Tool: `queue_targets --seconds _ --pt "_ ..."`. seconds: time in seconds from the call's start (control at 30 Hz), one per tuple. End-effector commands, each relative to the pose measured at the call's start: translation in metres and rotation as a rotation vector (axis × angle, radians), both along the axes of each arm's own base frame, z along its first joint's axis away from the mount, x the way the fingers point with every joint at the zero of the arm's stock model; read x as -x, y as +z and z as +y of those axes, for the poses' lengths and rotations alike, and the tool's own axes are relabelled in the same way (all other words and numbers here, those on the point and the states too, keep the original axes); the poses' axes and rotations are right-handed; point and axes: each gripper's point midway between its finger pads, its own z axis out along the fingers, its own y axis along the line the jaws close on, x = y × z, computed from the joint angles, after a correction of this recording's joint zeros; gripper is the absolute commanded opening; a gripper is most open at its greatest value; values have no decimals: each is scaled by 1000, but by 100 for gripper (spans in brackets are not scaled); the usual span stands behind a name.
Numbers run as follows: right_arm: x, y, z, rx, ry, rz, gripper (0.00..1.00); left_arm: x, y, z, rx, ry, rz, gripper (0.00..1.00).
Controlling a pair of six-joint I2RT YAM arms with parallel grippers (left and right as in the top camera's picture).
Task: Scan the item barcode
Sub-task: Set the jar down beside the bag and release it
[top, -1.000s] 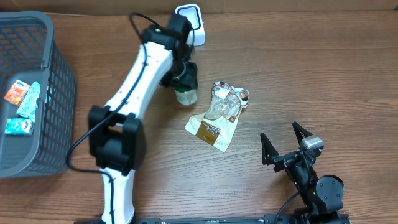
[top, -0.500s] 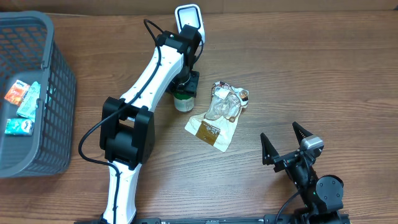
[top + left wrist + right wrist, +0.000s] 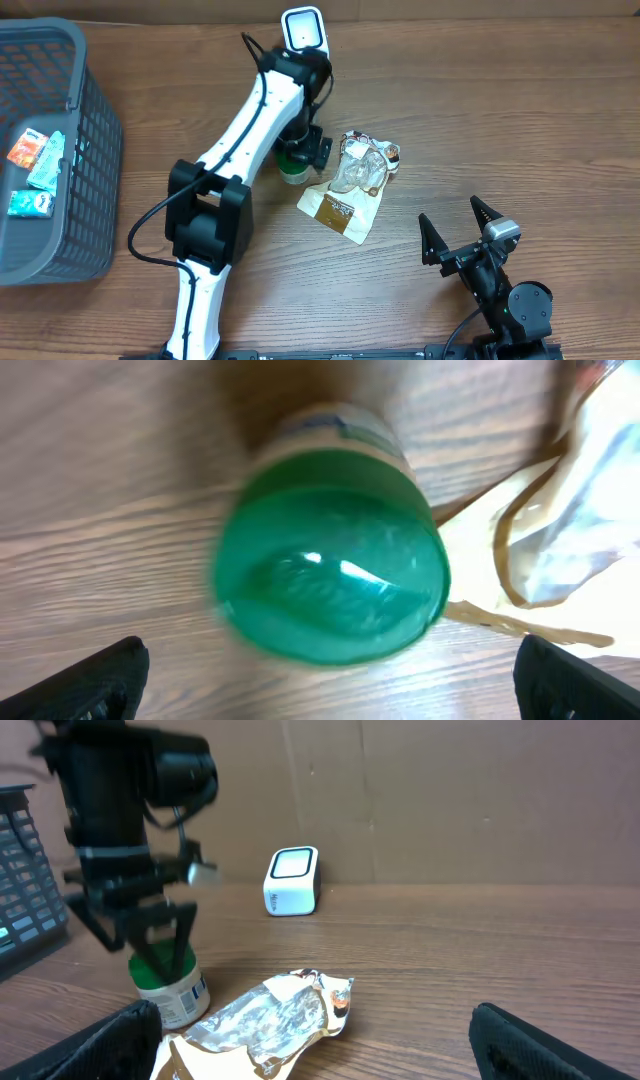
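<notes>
Green-lidded with a pale label, the small jar [image 3: 292, 172] stands upright on the wooden bench [image 3: 520, 120], just beside a crumpled foil packet [image 3: 352, 185] and near the white scanner [image 3: 303, 30]. The left arm [image 3: 245, 110] points straight down over the lid, its jaws spread wide and clear of the jar, while the right arm [image 3: 500, 290] sits higher and well apart, jaws wide, holding nothing.

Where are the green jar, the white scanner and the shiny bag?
green jar [image 3: 330, 585]: left wrist view, middle of its green lid.
white scanner [image 3: 303, 28]: overhead view, its top face.
shiny bag [image 3: 280, 1015]: right wrist view, crinkled middle.
</notes>
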Motion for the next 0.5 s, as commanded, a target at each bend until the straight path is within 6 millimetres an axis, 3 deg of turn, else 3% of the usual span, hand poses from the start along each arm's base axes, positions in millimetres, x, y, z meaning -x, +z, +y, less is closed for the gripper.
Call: queue_targets --seconds 0.0,0.2,0.27,0.37,0.47 --pt "1 -2 3 -6 13 0 100 -30 53 5 46 13 -146 100" --pt "1 -2 3 -6 14 0 100 -53 165 7 207 69 -431 100" --pt "1 -2 4 -6 17 0 100 -54 205 18 254 113 -544 99" --pt "1 -2 4 -6 17 0 100 -47 256 45 287 162 -688 99" --pt "1 -2 4 -6 17 0 100 -33 296 89 278 244 -799 100"
